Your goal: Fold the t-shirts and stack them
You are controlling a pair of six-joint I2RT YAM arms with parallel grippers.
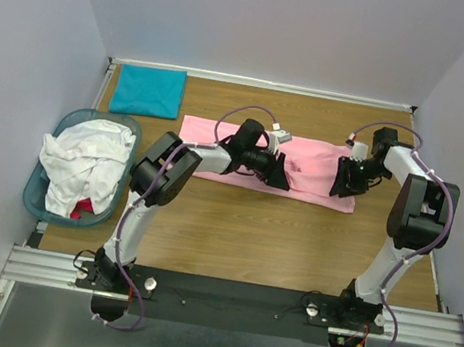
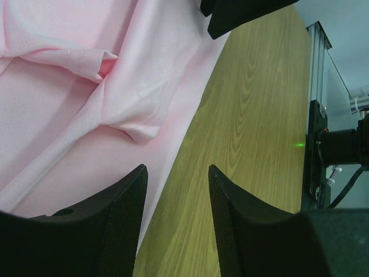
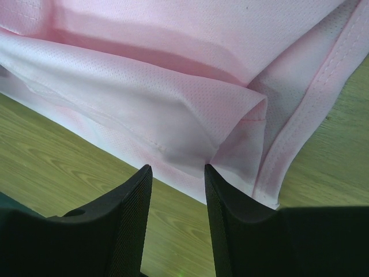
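Your left gripper stands parted over the near edge of the light pink cloth t-shirt, clamping nothing. Your right gripper gapes empty at its folded corner. The shirt lies spread on the wooden table.

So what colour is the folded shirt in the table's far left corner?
The folded shirt is plain teal; top external view.

I'm looking into a robotics lab test cell, not a home: plain pale partition walls box in a wood-grain table, with my left arm and right arm bolted to aluminium rails at its near edge.
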